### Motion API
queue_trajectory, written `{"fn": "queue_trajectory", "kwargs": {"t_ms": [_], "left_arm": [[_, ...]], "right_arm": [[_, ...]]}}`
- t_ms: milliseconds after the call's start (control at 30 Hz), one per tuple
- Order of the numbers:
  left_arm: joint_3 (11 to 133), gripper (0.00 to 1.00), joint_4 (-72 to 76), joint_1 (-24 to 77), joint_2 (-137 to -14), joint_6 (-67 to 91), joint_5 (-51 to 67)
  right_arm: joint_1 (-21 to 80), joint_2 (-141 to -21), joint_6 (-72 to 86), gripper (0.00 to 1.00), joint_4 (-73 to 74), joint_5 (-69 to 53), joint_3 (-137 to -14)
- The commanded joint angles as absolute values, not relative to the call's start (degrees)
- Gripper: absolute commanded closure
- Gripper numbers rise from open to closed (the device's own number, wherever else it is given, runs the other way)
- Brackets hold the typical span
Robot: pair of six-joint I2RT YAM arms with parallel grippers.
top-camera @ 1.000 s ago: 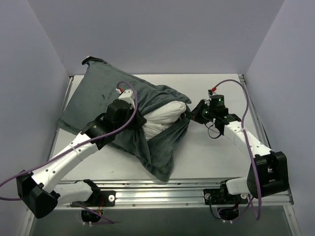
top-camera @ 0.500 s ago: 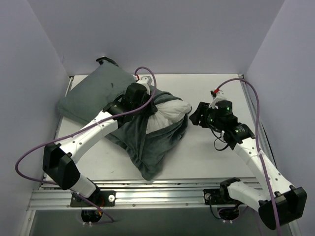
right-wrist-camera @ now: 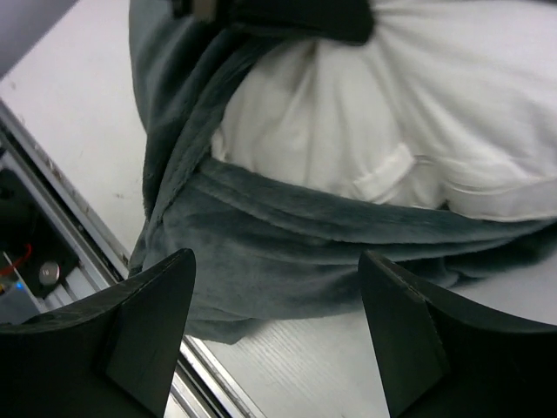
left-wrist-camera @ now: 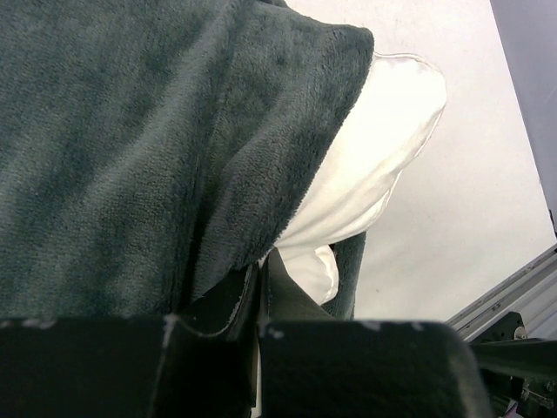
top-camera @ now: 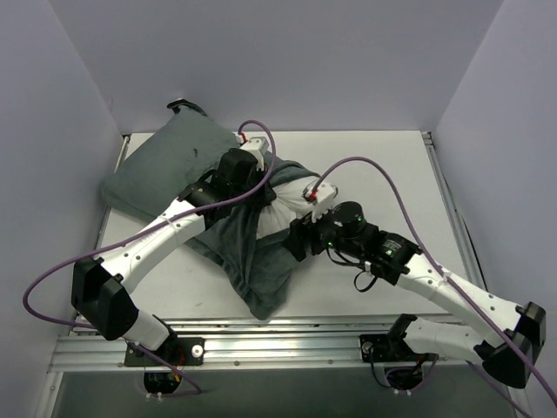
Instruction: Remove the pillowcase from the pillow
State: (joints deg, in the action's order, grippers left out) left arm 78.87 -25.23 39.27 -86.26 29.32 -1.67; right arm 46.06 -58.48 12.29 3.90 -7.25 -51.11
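The job is partway through, at the peeling stage. The pillowcase (top-camera: 165, 174) lies with its plain grey-green face up across the 10 o'clock part of the table (top-camera: 383, 165), its mouth turned toward 3 o'clock. The white pillow (top-camera: 291, 202) bulges out of that mouth near the table's middle, though most of it is inside the cover. The left gripper (left-wrist-camera: 263, 279) sits on the upper lip of the opening. Its jaws are drawn almost together and the cover's hem seems to run down between them, so I judge it is pinching the fabric (the wrist view is dark just there, so the hold is likely rather than certain). The right gripper (right-wrist-camera: 277, 261) reaches in from 4 o'clock with its jaws spread wide and nothing in them. It hovers just above the cover's lower lip, with the bare pillow and its small tag (right-wrist-camera: 379, 178) just beyond, toward 12 o'clock in its own view. The next move appears to be the right arm's: go left to the lower lip, close on the velvety fabric and not on the white stuffing, then help the left pull the cover toward 10 o'clock. Soft fabric will give, so the bite should be deep, or it may slip.
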Motion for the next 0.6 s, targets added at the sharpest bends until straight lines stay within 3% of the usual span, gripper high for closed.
{"fn": "queue_trajectory", "kwargs": {"t_ms": [0,233,567], "left_arm": [[79.8,0.98,-24.0,38.1,-83.2,26.5,-2.1],[81.7,0.98,-24.6,38.1,-84.1,26.2,-1.1],[81.6,0.98,-26.0,38.1,-84.1,25.9,-1.1]], "right_arm": [[49.7,-63.6,6.5,0.29,0.5,-6.0,-52.6],[53.0,-73.7,1.7,0.28,-5.0,-5.3,-54.5],[53.0,-73.7,-1.5,0.28,-5.9,-1.8,-58.8]]}}
